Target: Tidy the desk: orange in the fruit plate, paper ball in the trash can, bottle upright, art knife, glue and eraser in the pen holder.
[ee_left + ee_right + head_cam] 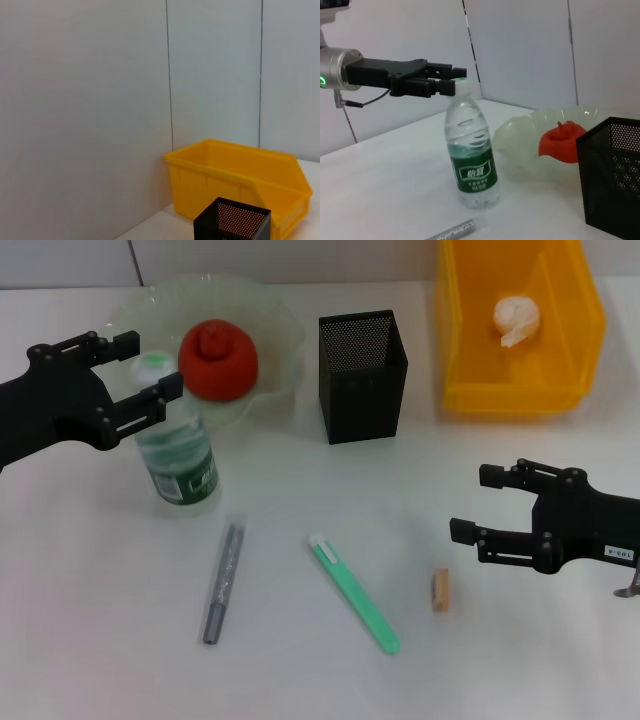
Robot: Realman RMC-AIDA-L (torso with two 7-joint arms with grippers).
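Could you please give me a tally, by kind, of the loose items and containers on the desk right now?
Containers: 3: fruit plate, pen holder, trash can
Fruit: 1: orange
Bottles: 1: bottle
Paper: 1: paper ball
Stationery: 3: grey stick, green knife, eraser
Total: 9

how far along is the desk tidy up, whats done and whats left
Done: the red-orange fruit sits in the pale-green glass plate, and the crumpled white paper ball lies in the yellow plastic bin. The clear water bottle with the green label stands upright.
In hand: the left hand is open around its cap; the right hand is open, empty.
Left: silver-grey stick, green knife and tan eraser, all outside the black mesh holder.
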